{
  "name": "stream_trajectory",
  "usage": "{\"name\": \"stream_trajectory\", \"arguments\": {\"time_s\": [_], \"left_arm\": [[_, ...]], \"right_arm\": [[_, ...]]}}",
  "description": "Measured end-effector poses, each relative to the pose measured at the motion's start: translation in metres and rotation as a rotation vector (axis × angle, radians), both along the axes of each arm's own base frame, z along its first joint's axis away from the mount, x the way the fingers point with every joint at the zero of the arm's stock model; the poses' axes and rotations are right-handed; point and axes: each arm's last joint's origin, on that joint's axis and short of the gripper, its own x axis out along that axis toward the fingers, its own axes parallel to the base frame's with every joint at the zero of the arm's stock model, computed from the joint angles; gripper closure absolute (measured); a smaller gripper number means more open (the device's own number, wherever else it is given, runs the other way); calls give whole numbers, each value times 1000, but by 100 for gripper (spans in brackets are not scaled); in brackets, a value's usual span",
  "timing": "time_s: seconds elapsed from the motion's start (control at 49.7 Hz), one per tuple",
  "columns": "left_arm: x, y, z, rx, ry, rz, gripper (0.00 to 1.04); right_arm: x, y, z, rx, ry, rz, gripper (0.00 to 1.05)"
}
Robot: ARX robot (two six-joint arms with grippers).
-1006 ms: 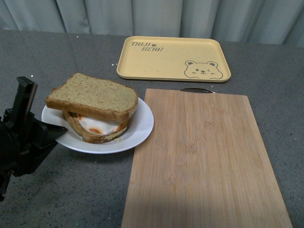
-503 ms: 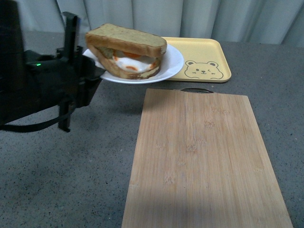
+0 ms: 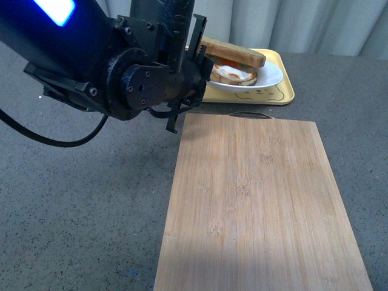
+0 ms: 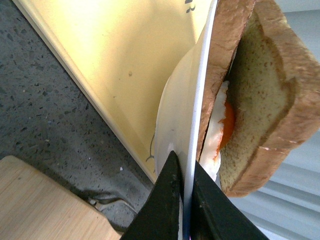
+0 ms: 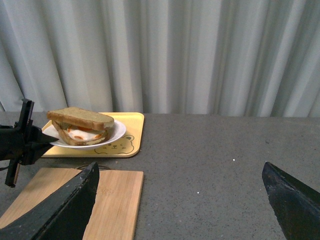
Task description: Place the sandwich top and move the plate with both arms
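My left gripper [image 3: 203,68] is shut on the near rim of the white plate [image 3: 270,77], which it holds over the yellow tray [image 3: 284,92] at the back. In the left wrist view its black fingers [image 4: 167,200] pinch the plate's thin edge [image 4: 200,100]. The sandwich top [image 3: 235,52] lies on the egg slice on the plate, and it also shows as the outer brown slice [image 4: 270,90]. From the right wrist view, the plate [image 5: 114,133] and sandwich top [image 5: 80,117] are far off to one side. My right gripper [image 5: 180,205] is open over bare table.
A long wooden cutting board [image 3: 254,194] lies in front of the tray, just right of my left arm. The grey speckled table [image 3: 79,212] spreads around it. A pale curtain [image 5: 175,55] hangs behind the table.
My left gripper has lifted the plate with the sandwich from the table's left front and carried it back and right, over the yellow tray.
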Motion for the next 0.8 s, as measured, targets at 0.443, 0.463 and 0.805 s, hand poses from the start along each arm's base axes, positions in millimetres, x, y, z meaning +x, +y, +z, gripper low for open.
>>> {"name": "stream_trajectory", "arguments": {"time_s": [0.443,0.463,0.805], "left_arm": [[32,-19,3,66,46,14,101],[32,-20,2,82,58,6,101],[21,-13,11,228,45,-62,38]], "right_arm": [[0,0,0,0,0,0,9],[0,0,0,0,0,0,9],[0,0,0,0,0,0,9]]}}
